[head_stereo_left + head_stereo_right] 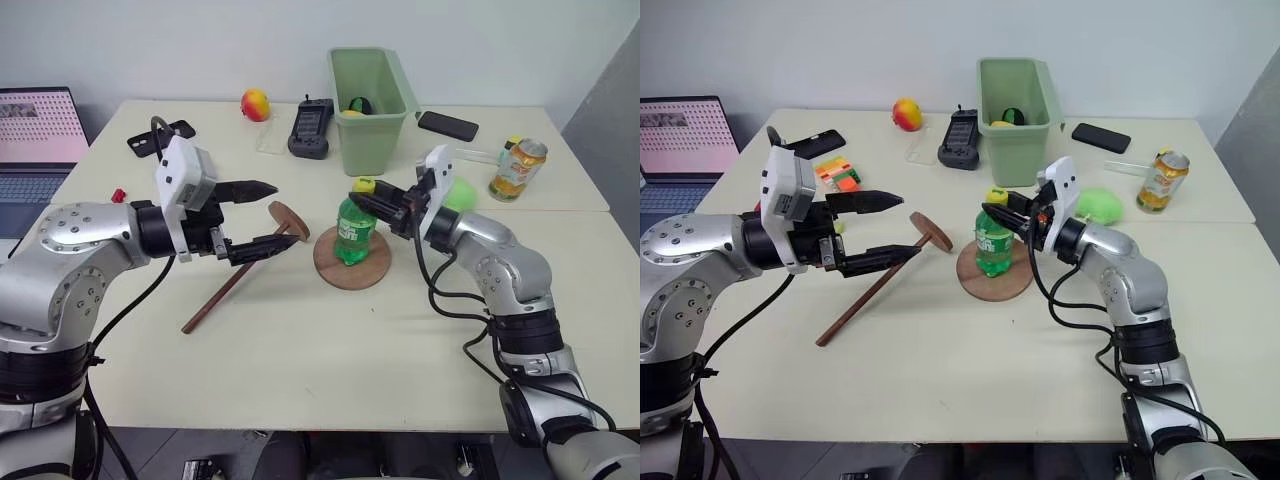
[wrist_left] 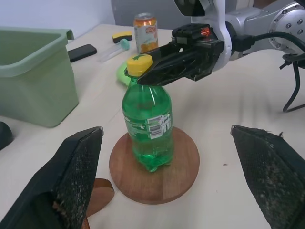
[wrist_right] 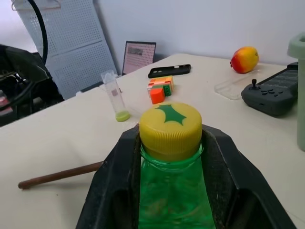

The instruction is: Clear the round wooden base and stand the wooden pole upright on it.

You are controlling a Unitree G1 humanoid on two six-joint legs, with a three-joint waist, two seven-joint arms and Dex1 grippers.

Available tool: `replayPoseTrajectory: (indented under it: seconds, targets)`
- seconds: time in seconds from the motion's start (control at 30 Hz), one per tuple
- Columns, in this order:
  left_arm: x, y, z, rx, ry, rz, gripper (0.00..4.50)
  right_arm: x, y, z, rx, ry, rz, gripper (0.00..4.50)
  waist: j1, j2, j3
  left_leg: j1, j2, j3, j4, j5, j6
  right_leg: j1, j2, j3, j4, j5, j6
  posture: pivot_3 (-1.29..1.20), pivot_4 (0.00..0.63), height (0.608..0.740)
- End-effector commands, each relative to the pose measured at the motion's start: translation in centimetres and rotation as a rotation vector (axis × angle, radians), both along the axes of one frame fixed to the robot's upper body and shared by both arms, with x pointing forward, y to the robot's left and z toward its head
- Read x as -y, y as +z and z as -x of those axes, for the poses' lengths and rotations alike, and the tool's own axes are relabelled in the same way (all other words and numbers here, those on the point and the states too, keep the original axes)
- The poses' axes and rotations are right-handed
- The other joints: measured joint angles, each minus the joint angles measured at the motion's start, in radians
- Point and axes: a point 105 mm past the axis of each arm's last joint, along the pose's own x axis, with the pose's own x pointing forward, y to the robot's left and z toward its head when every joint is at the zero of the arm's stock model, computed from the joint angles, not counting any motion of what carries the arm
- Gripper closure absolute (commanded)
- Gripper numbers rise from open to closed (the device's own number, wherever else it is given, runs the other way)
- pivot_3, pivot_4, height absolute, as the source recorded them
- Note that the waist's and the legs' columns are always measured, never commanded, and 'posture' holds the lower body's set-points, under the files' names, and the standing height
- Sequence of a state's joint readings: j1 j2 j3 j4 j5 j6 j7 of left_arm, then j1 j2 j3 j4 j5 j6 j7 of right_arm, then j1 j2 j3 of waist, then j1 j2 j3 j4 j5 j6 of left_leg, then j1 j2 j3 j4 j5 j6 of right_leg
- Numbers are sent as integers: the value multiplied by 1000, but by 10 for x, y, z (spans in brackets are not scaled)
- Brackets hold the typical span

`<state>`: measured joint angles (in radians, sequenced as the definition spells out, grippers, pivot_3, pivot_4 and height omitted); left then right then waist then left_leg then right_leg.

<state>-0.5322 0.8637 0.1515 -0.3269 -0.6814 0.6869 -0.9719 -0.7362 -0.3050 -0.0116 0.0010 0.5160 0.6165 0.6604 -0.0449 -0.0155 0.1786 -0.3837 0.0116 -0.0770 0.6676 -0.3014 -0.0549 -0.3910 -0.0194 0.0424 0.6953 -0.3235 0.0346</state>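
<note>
A green plastic bottle (image 1: 353, 232) with a yellow cap stands upright on the round wooden base (image 1: 378, 270), near the table's middle. My right gripper (image 1: 362, 195) reaches in from the right and is shut on the bottle's neck just under the cap (image 3: 170, 124). The wooden pole (image 1: 235, 283) lies flat on the table to the left of the base, its disc end (image 1: 289, 218) tilted up and nearest the base. My left gripper (image 1: 283, 215) hovers open over that disc end, with nothing between its fingers (image 2: 71, 176).
A green bin (image 1: 372, 95) stands behind the base. Around it lie a black controller (image 1: 311, 128), a phone (image 1: 447, 125), a soda can (image 1: 518, 168), a red-yellow fruit (image 1: 255, 104) and coloured blocks (image 1: 838, 175). A laptop (image 1: 35, 140) sits far left.
</note>
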Motion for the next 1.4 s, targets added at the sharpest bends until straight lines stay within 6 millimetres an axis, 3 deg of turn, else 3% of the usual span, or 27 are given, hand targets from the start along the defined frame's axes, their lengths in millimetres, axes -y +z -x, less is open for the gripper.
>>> replayPoseTrajectory:
  seconds: [0.03,0.23,0.37,0.5,0.7,0.97,1.13,1.17,1.4]
  targets:
    - [10,12,1,52,-34,23,0,32,60,0,208,-133,-39,3100,1,0,0,0,0,0,0,0,0,0,0,0,0,0,0,0,150,740]
    - [31,13,3,52,-110,68,0,112,77,-17,250,-516,-8,3100,13,0,0,-1,-1,0,1,0,0,0,0,0,0,0,0,0,150,740]
    - [42,12,3,44,-152,84,0,175,72,-21,259,-822,67,3100,14,0,0,-2,-1,1,2,0,0,0,0,0,0,0,0,0,150,740]
    - [48,12,3,41,-176,93,0,215,60,-15,213,-987,91,3100,11,0,0,-2,-1,4,2,0,0,0,0,1,1,0,0,0,150,740]
    - [53,13,3,39,-204,95,0,251,26,-15,112,-1131,75,3100,-4,0,0,-1,0,6,2,0,0,0,0,2,2,0,0,0,150,740]
    - [54,13,4,41,-212,91,0,265,-6,-17,-32,-1200,-54,3100,-8,1,0,-1,0,7,3,0,0,0,1,3,2,0,0,0,150,740]
    - [55,17,5,50,-227,106,0,268,-9,-14,-46,-1225,-73,3100,-8,1,0,-1,0,6,4,0,0,1,1,2,2,0,0,0,150,740]
    - [55,18,6,51,-233,113,0,268,-8,-13,-43,-1228,-71,2423,-7,1,0,-1,0,6,4,0,0,1,1,2,2,0,0,0,150,740]
    - [56,20,5,55,-235,126,0,259,-1,-12,3,-1174,-28,851,-7,1,0,-1,-1,7,6,0,0,1,1,2,2,0,0,0,150,740]
